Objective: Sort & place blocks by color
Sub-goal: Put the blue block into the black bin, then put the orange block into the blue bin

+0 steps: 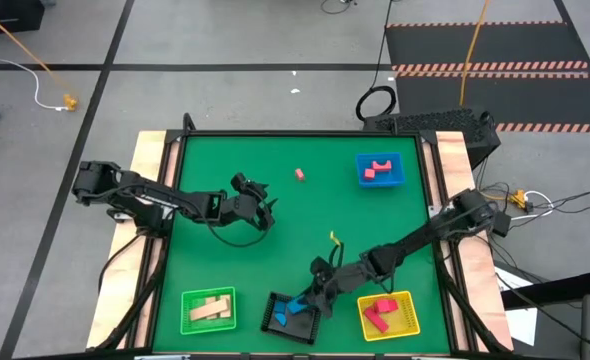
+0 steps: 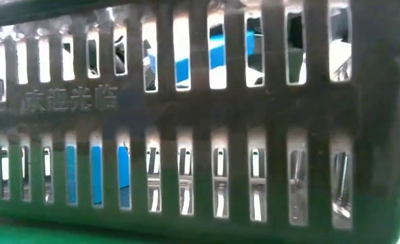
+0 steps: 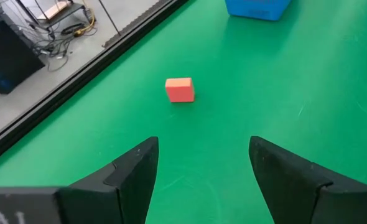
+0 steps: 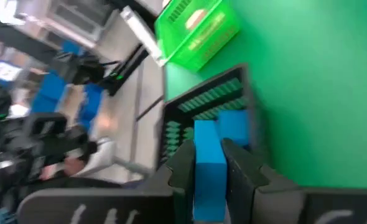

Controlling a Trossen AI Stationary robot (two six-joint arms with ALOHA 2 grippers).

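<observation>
Now, right gripper [image 4: 209, 163]: clamped on a blue block [image 4: 208, 168], hovering over the black tray [image 1: 293, 318] at the near edge.
Doing it well: probably lower until the block is inside the walls, then release, so it lands beside the blue block [image 1: 279, 318] already there.
Left gripper [image 3: 202, 168]: jaws apart, empty, facing a loose red block [image 3: 180, 89] on the far mat.
Green tray [image 1: 208, 309]: near left, tan wooden blocks.
Yellow tray [image 1: 389, 314]: near right, red blocks.
Blue tray [image 1: 380, 170]: far right, red blocks.

Blue blocks [image 2: 97, 175] behind the slotted wall of a black mesh tray [image 2: 254, 115].
</observation>
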